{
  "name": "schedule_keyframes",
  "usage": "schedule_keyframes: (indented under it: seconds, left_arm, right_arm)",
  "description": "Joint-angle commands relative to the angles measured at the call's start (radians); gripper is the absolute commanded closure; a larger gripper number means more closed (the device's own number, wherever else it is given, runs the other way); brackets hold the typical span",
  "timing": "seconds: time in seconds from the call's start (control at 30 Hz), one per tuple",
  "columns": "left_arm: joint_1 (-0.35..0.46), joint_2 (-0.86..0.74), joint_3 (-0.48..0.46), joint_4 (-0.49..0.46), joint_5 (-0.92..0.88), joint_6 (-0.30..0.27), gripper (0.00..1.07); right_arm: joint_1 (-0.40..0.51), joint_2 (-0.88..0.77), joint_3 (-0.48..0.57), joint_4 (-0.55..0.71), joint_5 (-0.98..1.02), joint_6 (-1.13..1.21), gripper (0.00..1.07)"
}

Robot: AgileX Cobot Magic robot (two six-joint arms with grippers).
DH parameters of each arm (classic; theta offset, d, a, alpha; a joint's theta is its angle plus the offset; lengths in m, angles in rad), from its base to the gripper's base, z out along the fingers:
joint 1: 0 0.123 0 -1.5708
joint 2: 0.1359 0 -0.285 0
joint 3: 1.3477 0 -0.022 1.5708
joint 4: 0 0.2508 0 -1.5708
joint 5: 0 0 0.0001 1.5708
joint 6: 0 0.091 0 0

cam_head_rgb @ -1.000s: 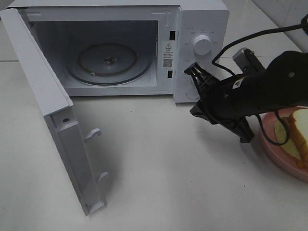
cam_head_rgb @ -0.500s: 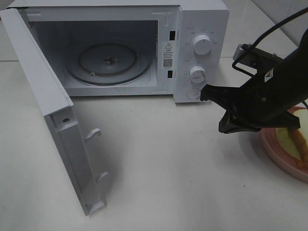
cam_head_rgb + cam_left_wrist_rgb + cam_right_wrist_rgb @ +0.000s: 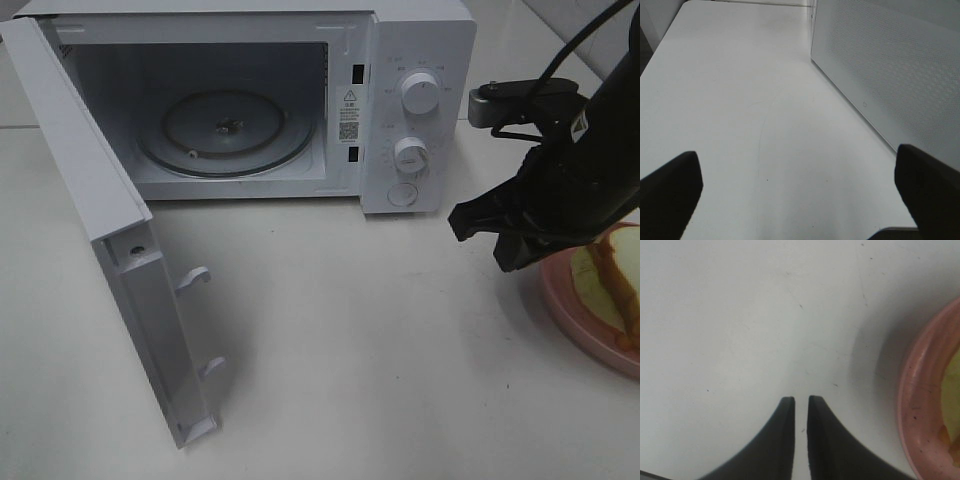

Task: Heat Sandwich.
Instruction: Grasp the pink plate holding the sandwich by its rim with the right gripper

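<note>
Found the sandwich [image 3: 612,275] on its pink plate [image 3: 580,325] at 4 o'clock of the high view, both cut by the frame's edge. Saw the right gripper [image 3: 801,399] over the table [image 3: 350,350] just beside the plate's rim, fingers a thin slit apart, clasping nothing. Noted the left gripper [image 3: 796,157] spread wide, holding nothing, high over the table near a perforated white panel [image 3: 890,75]. Found the microwave [image 3: 420,40] at 12 o'clock, its door [image 3: 90,190] swung out toward 8 o'clock, glass turntable [image 3: 225,130] showing, and open table between door edge and plate
</note>
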Motion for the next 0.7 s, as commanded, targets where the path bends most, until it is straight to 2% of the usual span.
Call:
schedule_keyframes:
  seconds: [0.03,0.1,0.13,0.2,0.23,0.27,0.3,0.33,0.37,0.4,0.7]
  left_arm:
    - [0.005,-0.004,0.001,-0.007,-0.004,-0.004,0.09]
    - [0.005,-0.004,0.001,-0.007,-0.004,-0.004,0.09]
    - [0.005,-0.004,0.001,-0.007,-0.004,-0.004,0.09]
    - [0.005,-0.004,0.001,-0.007,-0.004,-0.004,0.09]
    - [0.005,-0.004,0.001,-0.007,-0.004,-0.004,0.09]
    - [0.005,-0.004,0.001,-0.007,-0.004,-0.004,0.09]
    - [0.005,-0.004,0.001,-0.007,-0.004,-0.004,0.09]
    - [0.005,-0.004,0.001,-0.007,-0.004,-0.004,0.09]
    - [0.005,-0.004,0.001,-0.007,-0.004,-0.004,0.09]
    - [0.005,-0.004,0.001,-0.007,-0.004,-0.004,0.09]
    - [0.005,-0.004,0.001,-0.007,-0.004,-0.004,0.09]
  right_arm:
    - [-0.04,-0.007,-0.012,-0.019,0.042,-0.014,0.93]
    - [-0.085,-0.007,-0.012,-0.021,0.056,-0.035,0.83]
    - [-0.085,-0.007,-0.012,-0.021,0.056,-0.035,0.83]
    - [-0.109,-0.007,-0.012,-0.021,0.058,-0.063,0.7]
    - [-0.126,-0.007,-0.012,-0.029,0.056,-0.111,0.5]
    - [-0.13,-0.007,-0.012,-0.038,0.054,-0.136,0.39]
    - [-0.13,-0.007,-0.012,-0.038,0.054,-0.136,0.39]
    - [-0.135,-0.007,-0.012,-0.047,0.053,-0.152,0.28]
    - [-0.141,-0.007,-0.012,-0.061,0.053,-0.172,0.11]
    - [-0.141,-0.007,-0.012,-0.069,0.053,-0.175,0.04]
    - [-0.141,0.003,-0.012,-0.065,0.036,-0.136,0.07]
